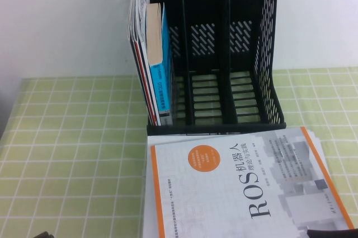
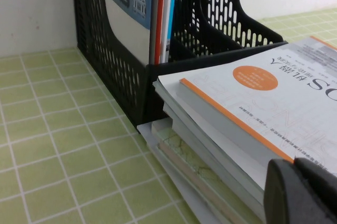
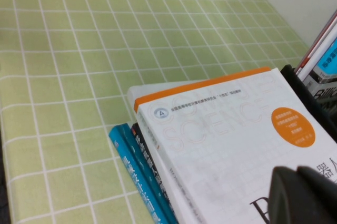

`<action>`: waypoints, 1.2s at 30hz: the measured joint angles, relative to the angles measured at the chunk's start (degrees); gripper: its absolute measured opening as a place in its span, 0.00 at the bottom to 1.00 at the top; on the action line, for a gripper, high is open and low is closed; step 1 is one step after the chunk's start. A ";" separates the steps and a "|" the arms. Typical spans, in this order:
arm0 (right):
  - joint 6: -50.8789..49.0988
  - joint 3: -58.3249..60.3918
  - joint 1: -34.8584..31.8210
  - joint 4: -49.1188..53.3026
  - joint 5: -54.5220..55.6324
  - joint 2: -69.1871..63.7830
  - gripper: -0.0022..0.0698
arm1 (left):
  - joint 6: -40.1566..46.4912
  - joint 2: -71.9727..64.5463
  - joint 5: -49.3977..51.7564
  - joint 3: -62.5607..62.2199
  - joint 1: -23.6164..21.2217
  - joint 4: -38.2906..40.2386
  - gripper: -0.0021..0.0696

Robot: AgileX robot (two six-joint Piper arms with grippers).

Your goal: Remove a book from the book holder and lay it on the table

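The ROS book (image 1: 240,187) lies flat, cover up, on a stack of other books in front of the black book holder (image 1: 224,53) on the green grid table (image 1: 72,154). It also shows in the left wrist view (image 2: 274,92) and the right wrist view (image 3: 221,145). My left gripper (image 2: 303,192) is shut and empty, beside the book's orange edge; only a dark tip of it (image 1: 42,234) shows in the high view. My right gripper (image 3: 305,195) is shut and empty, held well above the stack, and sits at the near right in the high view (image 1: 330,232).
The holder's left slot holds a blue-spined book (image 1: 165,75) and magazines (image 1: 140,19); its other two slots hold nothing. Under the ROS book lie a blue book (image 3: 131,166) and other volumes (image 2: 200,150). Bare cloth (image 2: 52,145) stretches left of the stack.
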State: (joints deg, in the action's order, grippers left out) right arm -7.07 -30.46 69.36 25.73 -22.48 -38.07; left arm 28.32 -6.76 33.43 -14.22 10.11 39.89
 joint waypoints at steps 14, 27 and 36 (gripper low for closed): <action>-7.11 13.49 -26.63 -0.44 20.20 14.32 0.03 | 0.86 0.00 0.87 0.00 0.00 0.00 0.03; -32.27 32.11 -60.44 4.23 27.21 37.13 0.03 | 0.86 0.13 0.87 0.00 0.00 0.00 0.03; -46.03 32.11 -62.12 18.36 21.10 38.59 0.03 | 1.10 0.13 0.95 0.00 0.00 0.00 0.03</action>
State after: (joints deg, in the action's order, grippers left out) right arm -53.09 1.64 7.24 44.09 -1.37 0.52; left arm 29.42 -6.63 34.38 -14.22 10.11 39.89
